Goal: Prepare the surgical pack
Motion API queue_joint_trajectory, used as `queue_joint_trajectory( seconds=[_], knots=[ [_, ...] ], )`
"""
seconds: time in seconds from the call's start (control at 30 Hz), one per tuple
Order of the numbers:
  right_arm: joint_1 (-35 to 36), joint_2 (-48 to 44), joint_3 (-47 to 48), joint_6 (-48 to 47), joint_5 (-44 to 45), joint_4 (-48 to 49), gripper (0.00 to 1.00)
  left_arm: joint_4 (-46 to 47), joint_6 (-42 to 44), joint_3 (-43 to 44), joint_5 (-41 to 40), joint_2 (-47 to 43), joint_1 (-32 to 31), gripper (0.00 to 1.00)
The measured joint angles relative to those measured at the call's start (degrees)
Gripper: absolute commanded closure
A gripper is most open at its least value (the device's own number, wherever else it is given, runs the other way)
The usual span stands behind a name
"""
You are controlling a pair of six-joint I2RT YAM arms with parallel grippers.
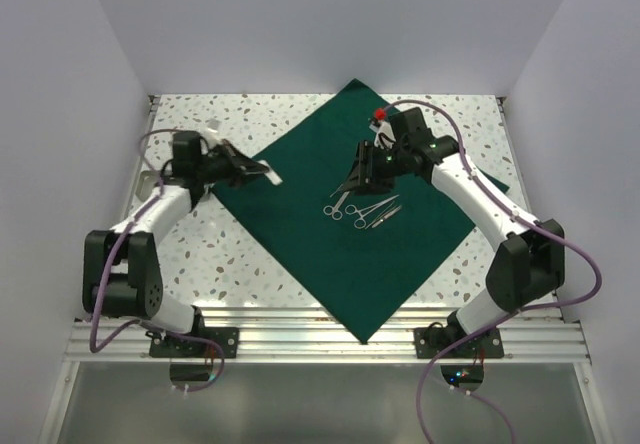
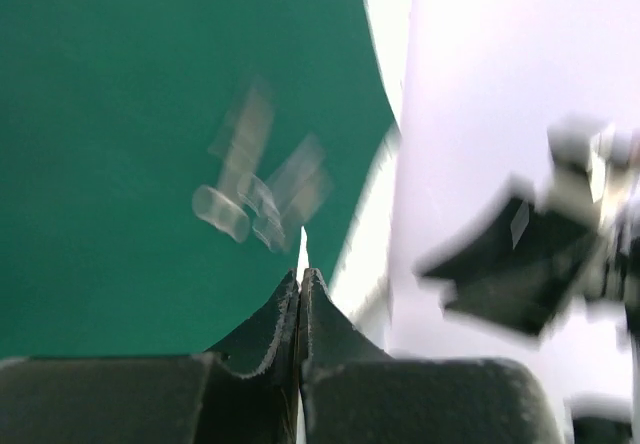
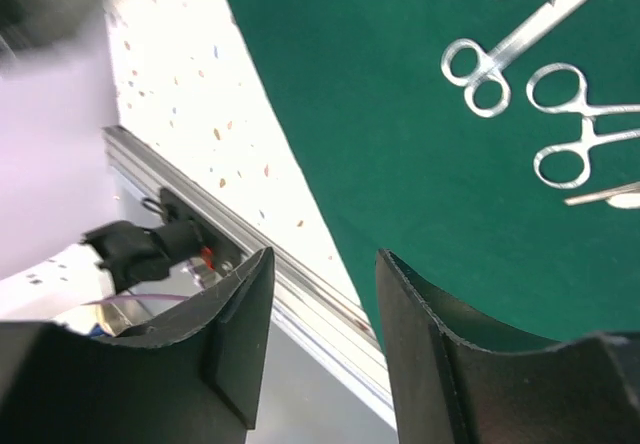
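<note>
The dark green drape [image 1: 330, 254] lies spread flat as a diamond on the speckled table. Several thin silver scissor-like instruments [image 1: 362, 209] lie together at its middle. My left gripper [image 1: 255, 172] hovers over the drape's left corner, shut on a small white gauze piece [image 1: 270, 177]. In the left wrist view the jaws [image 2: 301, 276] are pressed together, with a thin white sliver of gauze [image 2: 303, 249] between them above the drape [image 2: 120, 114] and the blurred instruments [image 2: 228, 214]. My right gripper [image 1: 352, 182] is open and empty above the far end of the instruments. Its wrist view [image 3: 325, 256] shows the instruments [image 3: 535, 24] on the drape [image 3: 400, 114].
White walls close in the table [image 1: 250, 254] on three sides. A metal rail [image 1: 320, 339] runs along the near edge and also shows in the right wrist view [image 3: 300, 294]. A small white piece [image 1: 213, 126] at the back left is part of the left gripper's mount.
</note>
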Motion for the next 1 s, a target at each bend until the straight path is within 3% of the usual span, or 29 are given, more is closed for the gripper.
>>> queue_joint_trajectory(
  seconds=[0.17, 0.3, 0.53, 0.8, 0.83, 0.87, 1.0],
  knots=[
    [0.00, 0.61, -0.61, -1.46, 0.83, -2.08, 0.49, -8.55, 4.63, 1.05, -7.30, -0.79, 21.97, 1.00],
    [0.00, 0.94, -2.23, -2.03, 0.83, -2.43, 0.49, -13.68, 6.62, 5.05, -12.24, 2.12, 29.49, 1.00],
    [0.00, 2.64, -2.71, -2.93, 0.94, -2.80, 0.49, -18.05, 7.63, 11.32, -17.94, 11.28, 34.88, 1.00],
    [-0.07, 4.17, -2.71, -3.37, 1.25, -2.84, 0.48, -21.94, 7.61, 17.73, -21.44, 18.78, 36.09, 0.99],
    [-0.09, 4.50, -2.71, -3.39, 1.38, -2.89, 0.49, -22.18, 7.61, 18.69, -21.62, 19.76, 36.09, 0.95],
    [-0.13, 4.81, -2.69, -3.37, 1.49, -2.91, 0.48, -22.34, 7.63, 19.41, -21.73, 20.48, 36.09, 0.84],
    [-0.35, 5.88, -2.67, -3.32, 2.56, -2.95, 0.48, -22.84, 7.74, 21.68, -22.67, 22.93, 36.11, 0.69]
  ],
)
